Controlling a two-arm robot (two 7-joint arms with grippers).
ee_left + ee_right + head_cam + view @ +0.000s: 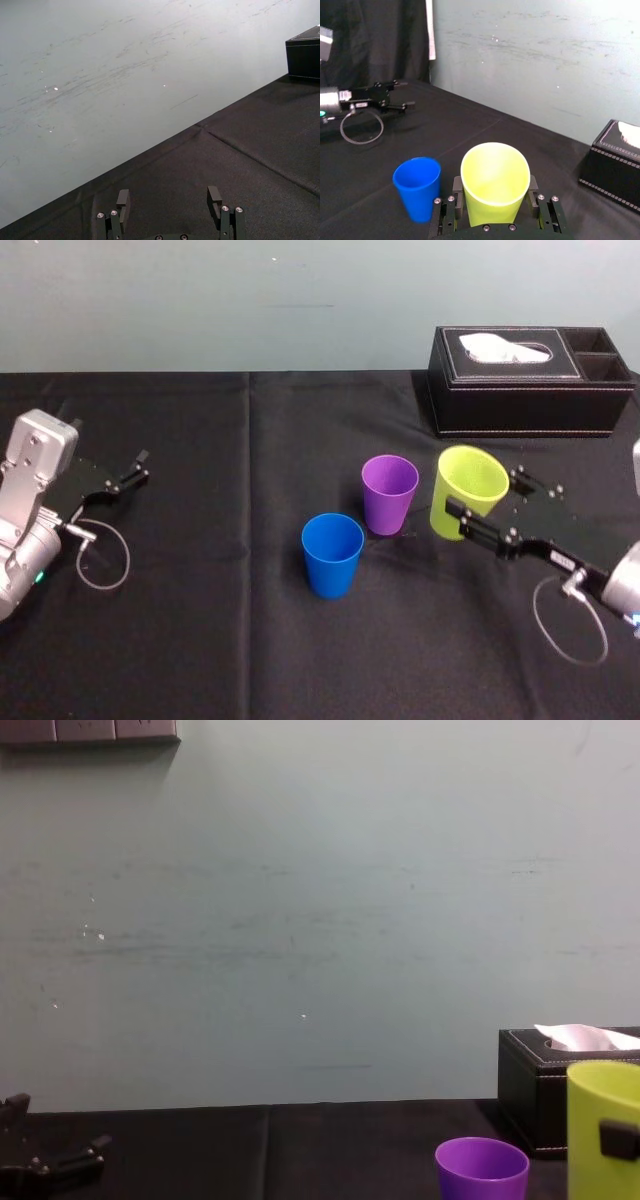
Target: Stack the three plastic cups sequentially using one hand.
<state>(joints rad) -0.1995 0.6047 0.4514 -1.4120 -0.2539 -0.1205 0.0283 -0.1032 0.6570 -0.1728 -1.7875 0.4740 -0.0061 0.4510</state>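
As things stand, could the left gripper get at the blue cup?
Probably yes. The left gripper rests open at the table's left, and only bare black cloth lies between it and the blue cup, which stands upright, apart from the purple cup.

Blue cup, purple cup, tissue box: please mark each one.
blue cup (333,575), head view, on its outer wall.
purple cup (388,514), head view, on its outer wall.
tissue box (530,405), head view, on its front face.
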